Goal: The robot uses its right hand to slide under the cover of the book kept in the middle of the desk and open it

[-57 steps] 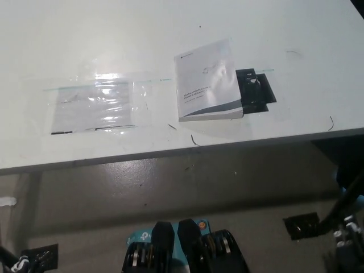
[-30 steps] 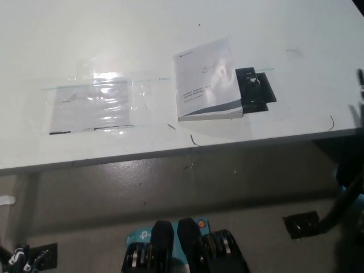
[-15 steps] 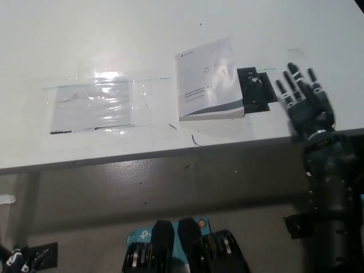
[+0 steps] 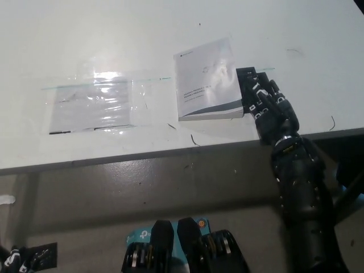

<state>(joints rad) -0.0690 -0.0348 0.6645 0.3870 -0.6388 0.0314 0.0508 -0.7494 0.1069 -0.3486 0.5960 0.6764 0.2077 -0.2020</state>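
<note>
A closed white book (image 4: pixel 207 79) with a grey band along its lower cover lies flat on the white desk (image 4: pixel 114 34), right of centre. My black right hand (image 4: pixel 269 105) is open, its fingers stretched out flat over the black pad beside the book's right edge, fingertips close to the cover's edge. I cannot tell whether they touch the book. Only a sliver of my left hand (image 4: pixel 14 259) shows at the bottom left corner, low beneath the desk.
A clear plastic sleeve (image 4: pixel 94 105) lies on the desk to the left of the book. A black pad (image 4: pixel 250 77) sits partly under the book's right side. The desk's front edge (image 4: pixel 170 152) runs just below the book, with floor beneath.
My right arm has come up from below the desk on the right, then moved left, bringing the open hand onto the black pad beside the book. The book has not moved.
</note>
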